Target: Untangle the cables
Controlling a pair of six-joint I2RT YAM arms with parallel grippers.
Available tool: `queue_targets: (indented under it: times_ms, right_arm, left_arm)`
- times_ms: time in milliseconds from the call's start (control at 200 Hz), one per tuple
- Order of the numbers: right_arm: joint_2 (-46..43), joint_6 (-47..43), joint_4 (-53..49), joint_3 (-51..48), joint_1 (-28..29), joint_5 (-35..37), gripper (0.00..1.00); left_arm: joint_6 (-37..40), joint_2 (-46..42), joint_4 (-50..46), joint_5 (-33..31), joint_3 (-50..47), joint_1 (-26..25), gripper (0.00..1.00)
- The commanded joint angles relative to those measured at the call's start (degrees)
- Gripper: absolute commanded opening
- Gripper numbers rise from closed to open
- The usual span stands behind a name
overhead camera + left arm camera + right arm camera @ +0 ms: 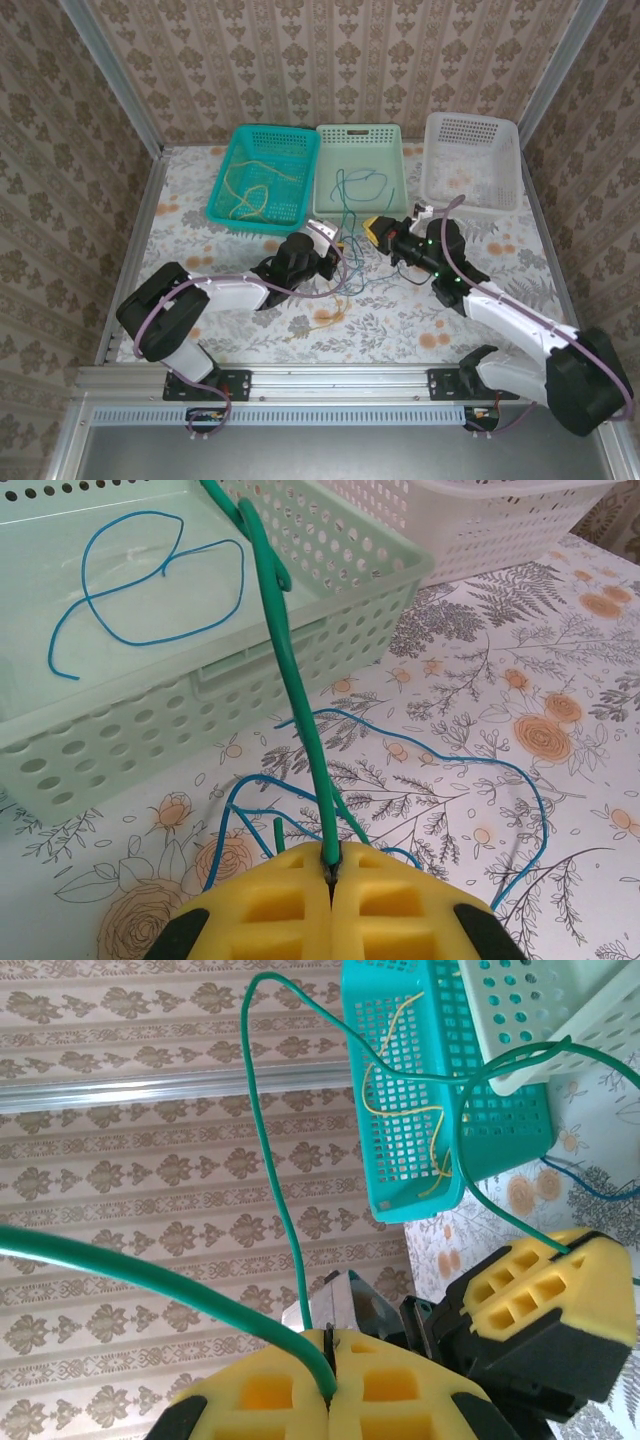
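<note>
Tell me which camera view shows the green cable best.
Left wrist. The green cable runs sharp and close from the left gripper's shut pads up over the mint basket's rim. Right wrist shows it arcing from the right gripper against wallpaper. In top external it is a faint thread.

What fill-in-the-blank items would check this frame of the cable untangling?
The yellow cable lies in the basket coloured ___.
The left end effector and the right end effector are each ___ on the green cable.
The blue cable lies in the mint basket, the ___ one of three.
Missing: teal; shut; middle.
</note>
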Motion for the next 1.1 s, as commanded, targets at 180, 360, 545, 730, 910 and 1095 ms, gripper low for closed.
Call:
queue_targets:
  times_ms: [180, 360, 545, 730, 910, 1095]
  right_arm:
    - [-5.9, -4.0, -15.2, -0.6, -4.1, -0.7, 0.00]
    - [-4.9, -10.0, -21.2, 0.6, -6.7, -4.6, 0.00]
    - [-1.5, 1.8, -1.6, -6.4, -7.8, -7.9, 0.00]
    - [-2.8, 0.9, -8.8, -6.0, -7.8, -9.7, 0.00]
    - [-6.7, 0.2, -14.6, -3.1, -8.0, -13.0, 0.00]
    - [-9.5, 4.6, -13.3, -5.4, -8.1, -13.8, 0.00]
  left_arm:
    - [1.3, -3.1, 1.6, -0.3, -1.1, -0.6, 0.03]
    - [1.3, -3.7, 2.7, 0.7, -1.9, -0.6, 0.03]
    - [1.3, -3.9, 3.3, 1.3, -2.5, -0.6, 0.03]
    - [1.7, -4.4, 2.5, 0.3, -2.6, -0.6, 0.03]
    - [2.4, -4.4, 1.1, -1.2, -2.5, -0.6, 0.03]
    - [2.5, -3.8, 1.3, -1.0, -2.2, -0.7, 0.03]
